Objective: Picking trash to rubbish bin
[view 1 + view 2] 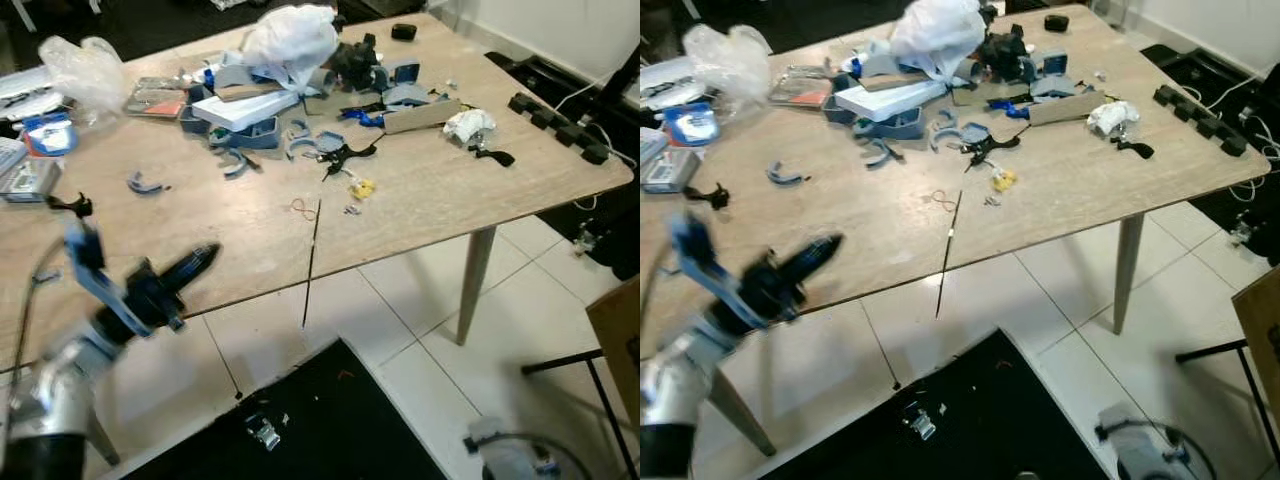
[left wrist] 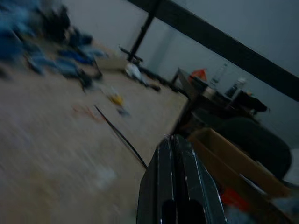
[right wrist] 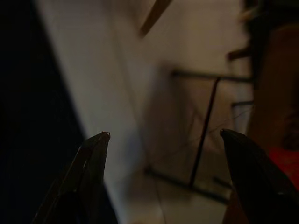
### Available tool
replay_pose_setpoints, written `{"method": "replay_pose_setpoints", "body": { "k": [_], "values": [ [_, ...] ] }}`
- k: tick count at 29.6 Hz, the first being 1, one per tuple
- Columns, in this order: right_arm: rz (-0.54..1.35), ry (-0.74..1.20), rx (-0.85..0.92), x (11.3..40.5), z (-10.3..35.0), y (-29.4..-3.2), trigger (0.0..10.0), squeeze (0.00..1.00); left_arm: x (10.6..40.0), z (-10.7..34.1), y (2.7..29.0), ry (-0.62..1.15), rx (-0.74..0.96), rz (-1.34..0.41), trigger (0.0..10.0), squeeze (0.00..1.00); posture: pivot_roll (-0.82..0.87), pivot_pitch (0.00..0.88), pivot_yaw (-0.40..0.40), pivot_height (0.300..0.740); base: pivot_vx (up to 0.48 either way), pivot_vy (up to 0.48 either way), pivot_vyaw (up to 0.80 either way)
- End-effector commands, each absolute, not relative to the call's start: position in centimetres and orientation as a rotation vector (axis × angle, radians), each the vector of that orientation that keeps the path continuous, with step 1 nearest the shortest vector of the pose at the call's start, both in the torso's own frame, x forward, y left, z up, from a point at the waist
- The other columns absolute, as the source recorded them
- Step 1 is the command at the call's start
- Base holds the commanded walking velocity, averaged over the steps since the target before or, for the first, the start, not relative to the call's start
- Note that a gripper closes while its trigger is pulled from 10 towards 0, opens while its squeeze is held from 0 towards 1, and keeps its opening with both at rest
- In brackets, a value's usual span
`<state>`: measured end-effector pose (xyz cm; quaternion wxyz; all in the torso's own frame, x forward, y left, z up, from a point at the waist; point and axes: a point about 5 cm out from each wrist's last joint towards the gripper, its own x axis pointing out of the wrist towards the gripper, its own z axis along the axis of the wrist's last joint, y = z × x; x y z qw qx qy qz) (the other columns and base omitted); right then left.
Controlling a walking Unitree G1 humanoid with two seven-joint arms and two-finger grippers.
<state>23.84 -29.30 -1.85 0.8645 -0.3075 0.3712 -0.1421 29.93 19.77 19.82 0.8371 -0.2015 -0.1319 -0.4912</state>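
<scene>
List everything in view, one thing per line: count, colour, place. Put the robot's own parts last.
Table: one, light wood, across the scene.
White plastic bag: one, far middle of the table.
Clear plastic bag: one, far left of the table.
White flat box: one, beneath the white bag.
Blue plastic scraps: several, strewn mid-table.
Crumpled white paper: one, right side of the table.
Yellow scrap: one, mid-table.
Thin black stick: one, overhanging the near edge.
Black mat: one, on the white tile floor.
Left hand: one, black fingers shut, over the near-left table edge.
Right hand: one, black fingers open, above the floor.
</scene>
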Motion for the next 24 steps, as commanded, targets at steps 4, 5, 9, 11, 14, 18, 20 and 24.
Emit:
{"method": "replay_pose_setpoints", "body": {
  "k": [4, 5, 9, 11, 14, 18, 20, 24],
  "values": [
    [-0.184, 0.589, -0.218, 27.0, -0.8, -25.3, 10.0, 0.00, 29.9, 18.7, 18.8, -0.255, -0.470, -0.895, 10.0, 0.00, -0.10, 0.201, 0.051, 0.740, 0.000, 0.000, 0.00],
    [-0.143, 0.560, -0.102, 27.6, -0.6, -24.2, 10.0, 0.00, 30.1, 18.4, 18.6, -0.250, -0.485, -0.863, 10.0, 0.00, -0.10, 0.198, 0.051, 0.740, 0.000, 0.000, 0.00],
    [0.042, 0.550, 0.052, 28.7, -0.6, -20.3, 10.0, 0.00, 30.4, 17.4, 17.5, -0.231, -0.515, -0.767, 10.0, 0.00, -0.10, 0.177, 0.048, 0.740, 0.000, 0.000, 0.00],
    [0.061, 0.570, 0.026, 28.5, -0.9, -19.8, 10.0, 0.00, 30.5, 17.3, 17.3, -0.235, -0.525, -0.756, 10.0, 0.00, -0.09, 0.168, 0.047, 0.740, 0.000, 0.000, 0.00],
    [0.081, 0.616, -0.020, 27.8, -1.7, -19.2, 10.0, 0.00, 30.6, 17.4, 16.9, -0.257, -0.529, -0.747, 10.0, 0.00, -0.09, 0.156, 0.044, 0.740, 0.000, 0.000, 0.00],
    [0.110, 0.689, -0.080, 26.4, -3.1, -18.9, 10.0, 0.00, 30.7, 17.7, 16.7, -0.279, -0.528, -0.726, 10.0, 0.00, -0.08, 0.145, 0.041, 0.740, 0.000, 0.000, 0.00],
    [0.144, 0.767, -0.150, 24.8, -4.4, -19.0, 10.0, 0.00, 30.9, 17.9, 16.9, -0.293, -0.521, -0.699, 10.0, 0.00, -0.08, 0.138, 0.039, 0.740, 0.000, 0.000, 0.00],
    [0.162, 0.852, -0.209, 22.9, -5.7, -19.5, 10.0, 0.00, 31.2, 18.1, 17.1, -0.307, -0.513, -0.671, 10.0, 0.00, -0.07, 0.129, 0.034, 0.740, 0.000, 0.000, 0.00]
  ]
}}
